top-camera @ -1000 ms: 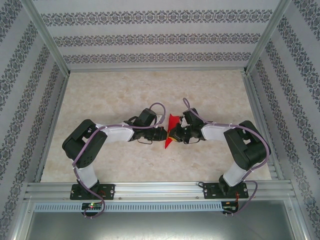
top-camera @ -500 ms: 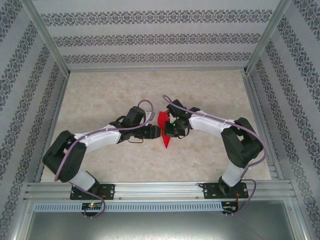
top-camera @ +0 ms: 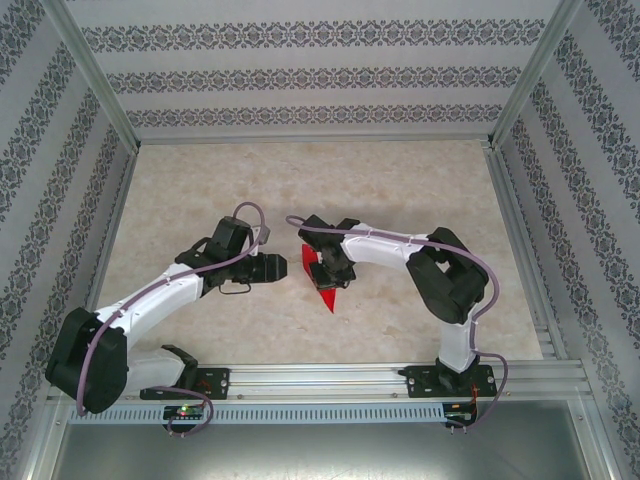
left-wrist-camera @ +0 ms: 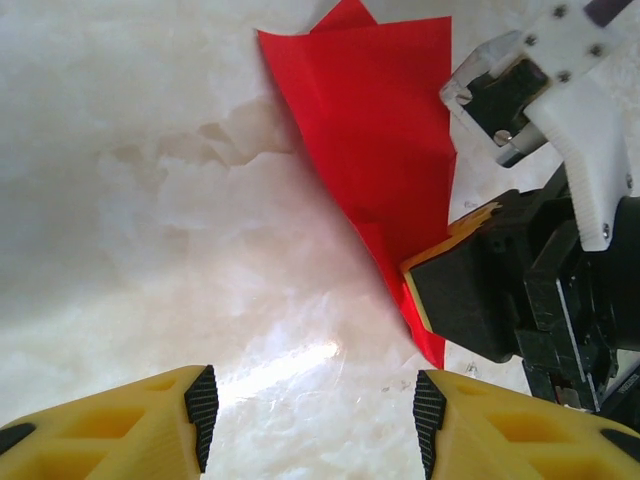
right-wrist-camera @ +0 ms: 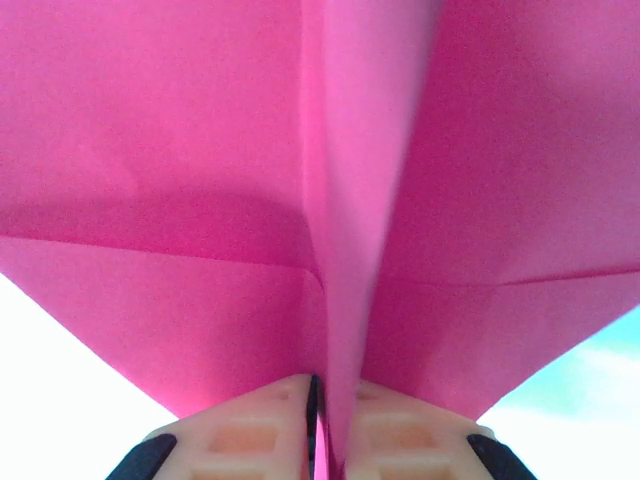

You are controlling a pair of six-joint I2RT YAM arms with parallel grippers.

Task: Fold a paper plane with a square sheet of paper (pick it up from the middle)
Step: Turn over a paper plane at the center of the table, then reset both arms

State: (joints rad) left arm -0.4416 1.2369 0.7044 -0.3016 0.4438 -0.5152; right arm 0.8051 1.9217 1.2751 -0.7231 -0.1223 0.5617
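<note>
Marble table (top-camera: 200, 180), right claw (right-wrist-camera: 318, 388) tight on paper plane (left-wrist-camera: 375, 140), elbow (top-camera: 445, 278) bent

- Tabletop (top-camera: 400, 180): glossy beige marble-pattern surface; a bright reflection (left-wrist-camera: 290, 360) shows in the left wrist view.
- Walls (top-camera: 320, 75): white panels with horizontal grey ornamental bands, on three sides.
- Frame: slanted aluminium posts (top-camera: 98, 85); aluminium rail (top-camera: 320, 380) along the near edge.

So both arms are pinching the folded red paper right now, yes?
Not quite. Only the right gripper is shut on the folded red paper, as the right wrist view shows. The left wrist view shows the left gripper open, gripping nothing.
</note>
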